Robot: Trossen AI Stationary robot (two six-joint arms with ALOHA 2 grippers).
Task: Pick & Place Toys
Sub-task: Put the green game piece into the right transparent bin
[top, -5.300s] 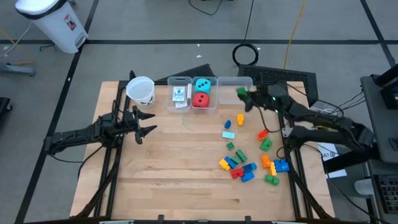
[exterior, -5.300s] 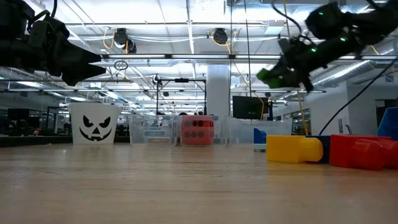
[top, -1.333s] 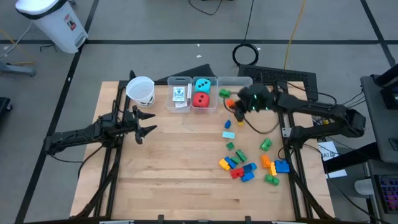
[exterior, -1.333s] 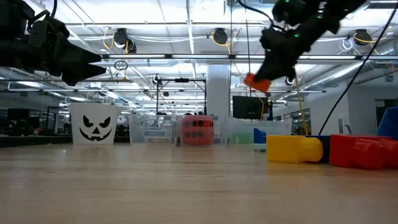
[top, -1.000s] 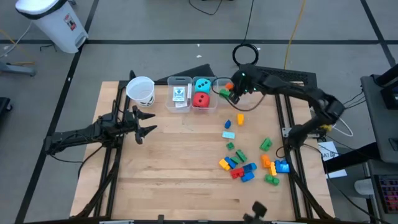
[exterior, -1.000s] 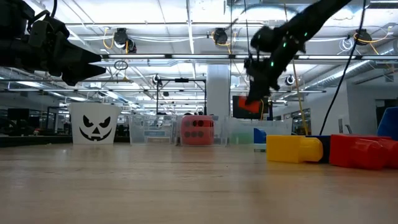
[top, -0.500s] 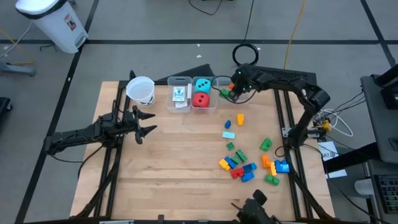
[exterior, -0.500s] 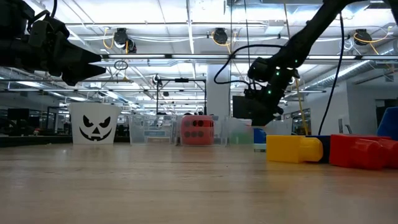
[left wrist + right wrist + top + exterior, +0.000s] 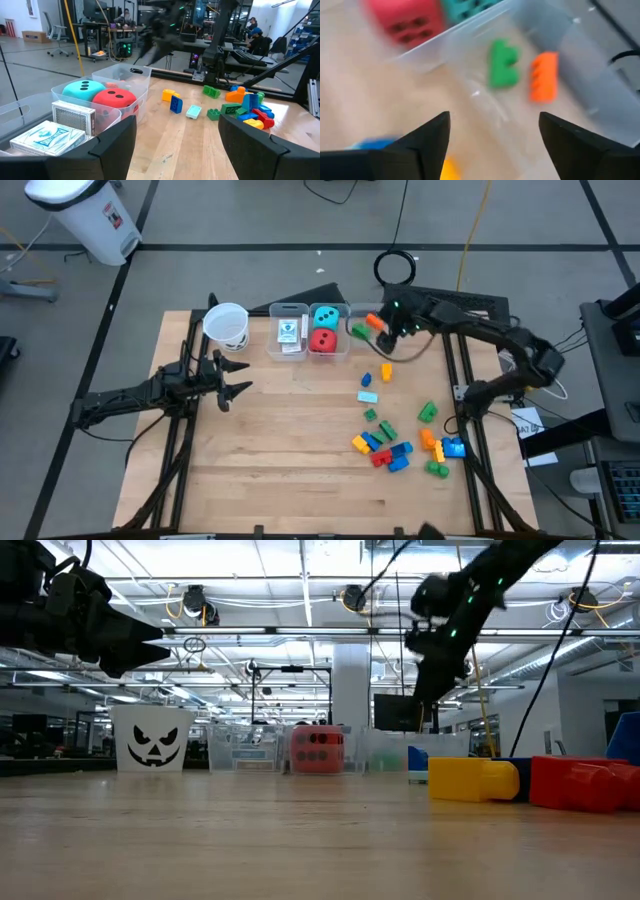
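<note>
**Right gripper spread over the rightmost bin, two bricks inside**

In the high view the right gripper (image 9: 392,330) hangs at the upper centre-right of the frame, over the near edge of the rightmost clear bin (image 9: 392,311). Its own wrist view shows its two dark fingers (image 9: 427,137) spread wide with nothing between them. Beyond them, inside the bin, lie a green brick (image 9: 503,63) and an orange brick (image 9: 544,76), side by side and blurred. From above, the arm covers part of this bin, but both bricks show.

The middle bin (image 9: 341,352) holds the teal die (image 9: 324,317) and the red die (image 9: 322,339). The left bin (image 9: 272,330) holds the white card packs (image 9: 288,332); in the left wrist view two packs (image 9: 74,116) show.

The loose bricks (image 9: 392,443) are scattered at the centre-right of the table (image 9: 280,450), with a blue and a yellow one nearer the bins. In the low view yellow, red and blue bricks are plain; most of the rest are hidden behind them.

The left gripper (image 9: 232,376) waits at the centre-left of the high view, beside the white cup (image 9: 227,325), its fingers apart and empty.
</note>
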